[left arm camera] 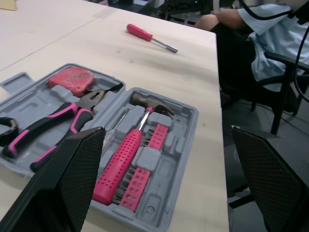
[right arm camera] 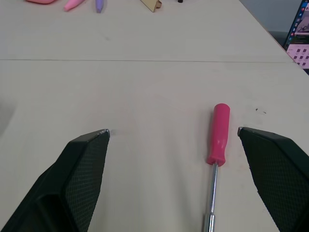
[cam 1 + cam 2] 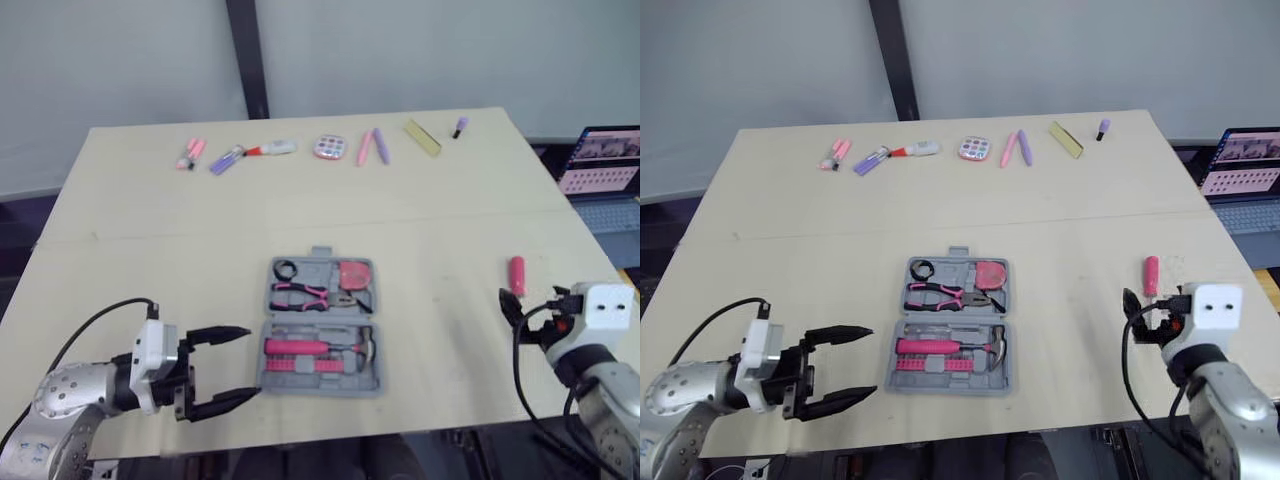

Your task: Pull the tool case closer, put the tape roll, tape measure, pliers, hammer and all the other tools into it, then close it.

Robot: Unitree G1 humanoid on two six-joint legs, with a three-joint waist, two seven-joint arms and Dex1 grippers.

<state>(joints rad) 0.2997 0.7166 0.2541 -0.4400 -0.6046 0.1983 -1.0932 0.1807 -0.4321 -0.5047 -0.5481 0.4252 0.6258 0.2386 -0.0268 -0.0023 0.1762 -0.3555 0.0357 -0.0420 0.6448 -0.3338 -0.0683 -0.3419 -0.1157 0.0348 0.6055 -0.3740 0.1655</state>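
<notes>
The grey tool case (image 3: 372, 296) lies open near the table's front middle. It holds a black tape roll (image 3: 286, 269), a pink tape measure (image 3: 354, 274), pink-handled pliers (image 3: 305, 294) and a pink hammer (image 3: 315, 347). My left gripper (image 3: 232, 367) is open just left of the case at the front edge. A pink screwdriver (image 2: 218, 134) lies on the table at the right, its handle (image 3: 516, 274) pointing away. My right gripper (image 2: 174, 133) stands open just in front of the screwdriver, with the tool nearer its right finger (image 2: 277, 164).
Several pink and purple pens, a small round case (image 3: 328, 148) and a yellow strip (image 3: 422, 137) lie in a row along the table's far edge. A laptop (image 3: 602, 165) sits off the table at the right. A person is seated beyond the table's right side (image 1: 270, 34).
</notes>
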